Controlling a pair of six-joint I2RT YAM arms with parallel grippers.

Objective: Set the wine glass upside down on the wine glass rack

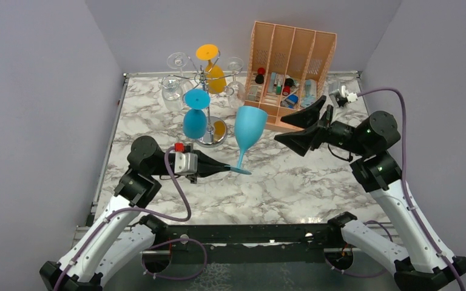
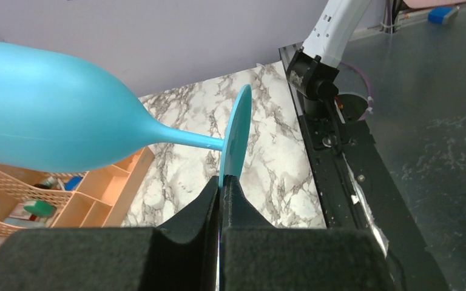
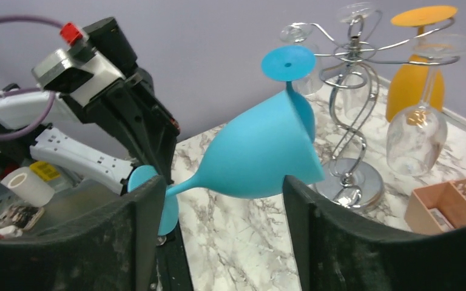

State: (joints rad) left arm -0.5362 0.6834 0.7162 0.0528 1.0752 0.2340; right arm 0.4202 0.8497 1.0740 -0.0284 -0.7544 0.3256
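Pinching the edge of the round foot of the light-blue wine glass between the tightly closed fingers of the left gripper. Seen from the left wrist, just the thin rim of the foot clamped at the fingertips, with the stem and bowl reaching out sideways beyond them. Held bowl up and mouth open to the ceiling, leaning a little, with the foot high over the marble counter; foot and counter do not touch. Placed just right of the silver wire rack, apart from it, and in front of the orange slotted organiser.

Facing the bowl from the right with the right gripper, fingers spread wide and clear of the glass. From the right wrist, bowl framed in the gap between the two dark fingers but lying beyond their tips, no contact visible.

Hanging upside down on the rack's curled arms: a darker blue glass on the near side, an orange glass behind, and clear glasses to the left and right.
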